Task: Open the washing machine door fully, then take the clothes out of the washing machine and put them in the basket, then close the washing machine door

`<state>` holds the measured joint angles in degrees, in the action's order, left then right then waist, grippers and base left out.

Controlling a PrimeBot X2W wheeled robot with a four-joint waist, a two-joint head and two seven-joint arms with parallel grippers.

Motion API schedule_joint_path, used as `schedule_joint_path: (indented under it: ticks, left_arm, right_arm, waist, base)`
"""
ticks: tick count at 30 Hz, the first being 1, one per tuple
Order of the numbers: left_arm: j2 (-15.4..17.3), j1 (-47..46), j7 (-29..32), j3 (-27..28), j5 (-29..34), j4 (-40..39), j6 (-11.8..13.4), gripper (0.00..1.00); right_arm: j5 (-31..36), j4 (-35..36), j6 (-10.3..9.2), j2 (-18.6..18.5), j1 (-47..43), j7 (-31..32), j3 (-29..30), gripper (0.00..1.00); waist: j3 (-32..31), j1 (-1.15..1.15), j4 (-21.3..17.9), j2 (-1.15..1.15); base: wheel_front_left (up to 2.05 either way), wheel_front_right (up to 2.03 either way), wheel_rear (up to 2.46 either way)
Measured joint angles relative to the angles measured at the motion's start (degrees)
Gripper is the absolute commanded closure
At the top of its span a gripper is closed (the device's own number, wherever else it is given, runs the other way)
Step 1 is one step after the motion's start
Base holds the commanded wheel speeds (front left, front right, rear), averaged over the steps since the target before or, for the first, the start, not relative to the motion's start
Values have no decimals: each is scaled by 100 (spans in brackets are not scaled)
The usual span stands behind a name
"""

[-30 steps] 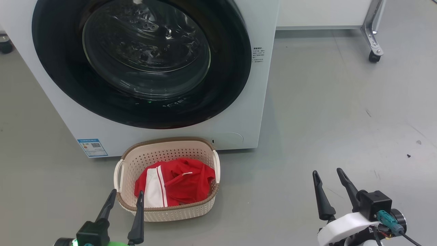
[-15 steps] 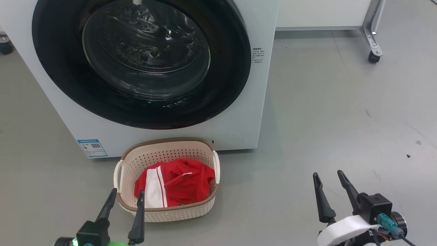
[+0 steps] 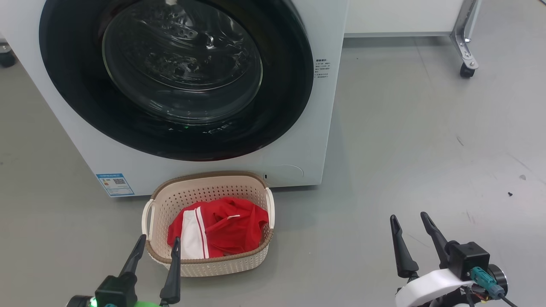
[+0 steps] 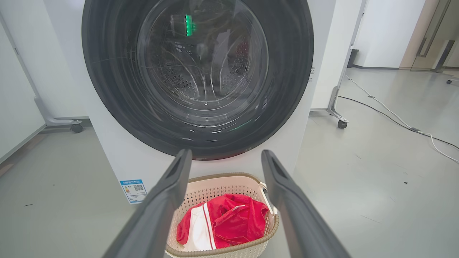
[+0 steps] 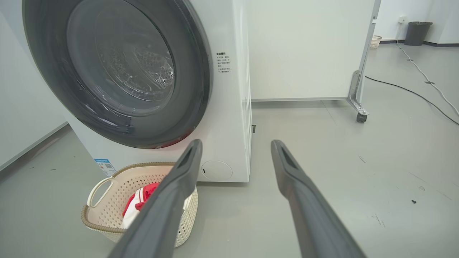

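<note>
The white washing machine [image 3: 298, 140] stands ahead with its black-rimmed glass door [image 3: 179, 72] flat against the front. On the floor before it sits the cream basket [image 3: 222, 264], and red clothes [image 3: 222, 230] with white stripes lie inside. My left gripper [image 3: 158, 241] hovers open at the basket's near rim, empty. Out to the right, over bare floor, my right gripper [image 3: 409, 217] is open and empty too. The left wrist view has the door [image 4: 107, 89], basket [image 4: 229, 179] and clothes [image 4: 229, 225] between its fingers. From the right wrist, the basket [image 5: 107, 200] lies at lower left.
A white panel on a castor frame [image 3: 467, 64] stands behind the machine at the right. A cable [image 4: 394, 120] runs across the grey floor on the far right. Small dark specks [image 3: 510, 194] lie near my right gripper.
My right gripper has barely moved in the head view. The left gripper, basket, clothes and door have not moved.
</note>
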<state>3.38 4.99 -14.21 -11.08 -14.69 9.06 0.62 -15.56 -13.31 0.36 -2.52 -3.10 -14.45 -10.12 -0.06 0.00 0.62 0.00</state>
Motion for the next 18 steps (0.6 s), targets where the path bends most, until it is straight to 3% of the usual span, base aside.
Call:
schedule_joint_path:
  ticks: [10, 11, 18]
  left_arm:
    - [0, 3, 1, -15, -4, -23, 1, 0]
    - [0, 3, 1, -15, -15, -23, 2, 100]
    - [-53, 75, 3, -27, -73, 162, 1, 100]
  right_arm:
    - [-5, 32, -4, 0, -15, 0, -7, 0]
    - [-8, 32, -4, 0, -15, 0, -8, 100]
    - [-37, -141, 8, 30, -159, 3, -8, 100]
  waist:
    - [9, 0, 11, 0]
    - [10, 0, 12, 0]
    - [12, 0, 12, 0]
  base:
    - [0, 0, 0]
    - [0, 0, 0]
    - [0, 0, 0]
